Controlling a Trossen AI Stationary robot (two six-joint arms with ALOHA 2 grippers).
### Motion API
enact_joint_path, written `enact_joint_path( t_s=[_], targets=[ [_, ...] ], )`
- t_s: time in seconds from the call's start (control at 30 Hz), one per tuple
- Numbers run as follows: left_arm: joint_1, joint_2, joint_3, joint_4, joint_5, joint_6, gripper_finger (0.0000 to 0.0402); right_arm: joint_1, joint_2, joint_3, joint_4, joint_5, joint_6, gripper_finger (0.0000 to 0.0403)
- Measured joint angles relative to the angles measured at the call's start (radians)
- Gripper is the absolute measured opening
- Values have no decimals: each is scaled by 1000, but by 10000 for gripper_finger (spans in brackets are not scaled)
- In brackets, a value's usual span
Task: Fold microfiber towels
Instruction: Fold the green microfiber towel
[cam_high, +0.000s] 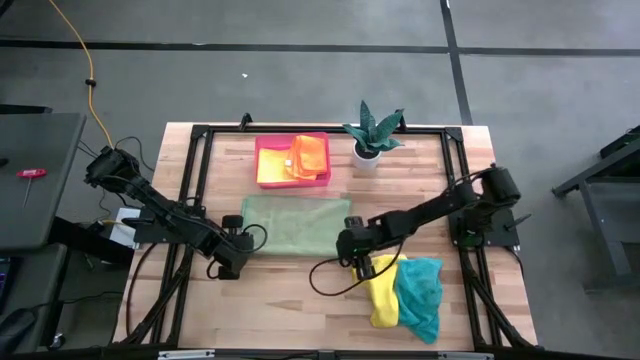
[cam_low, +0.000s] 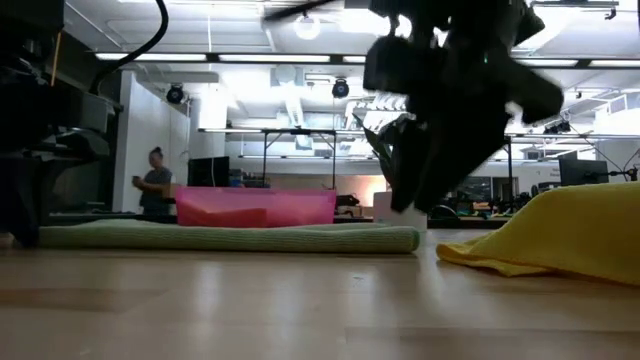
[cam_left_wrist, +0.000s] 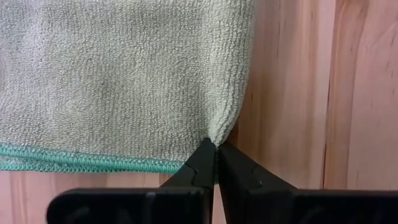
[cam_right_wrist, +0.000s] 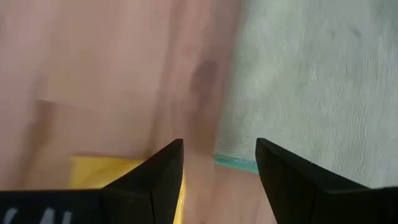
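Left gripper (cam_left_wrist: 215, 148) jaws pinching green towel (cam_left_wrist: 118, 74)

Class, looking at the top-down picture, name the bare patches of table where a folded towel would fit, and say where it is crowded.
Free: the wood along the near edge, between the left gripper and the yellow towel; also the far-right corner beyond the potted plant. Crowded: the middle, where the light green towel and both grippers sit, the right gripper included.

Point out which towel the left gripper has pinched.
The light green towel, spread flat mid-table; the left gripper pinches its corner. The yellow towel and teal towel lie crumpled, ungripped.
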Motion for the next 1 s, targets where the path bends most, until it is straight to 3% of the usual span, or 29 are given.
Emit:
enact_joint_path(
  t_s=[0.33,0.67,0.8,1.0],
  targets=[
    [0,0,0,9,0,-21,0,0,58,6,-11,36,21,190],
    [0,0,0,11,-2,-72,0,-1,81,5,-10,47,21,148],
    [0,0,0,11,-1,-82,0,0,81,5,-11,49,24,113],
    [0,0,0,12,-1,-111,0,-1,81,5,-9,32,118,12]
  ],
)
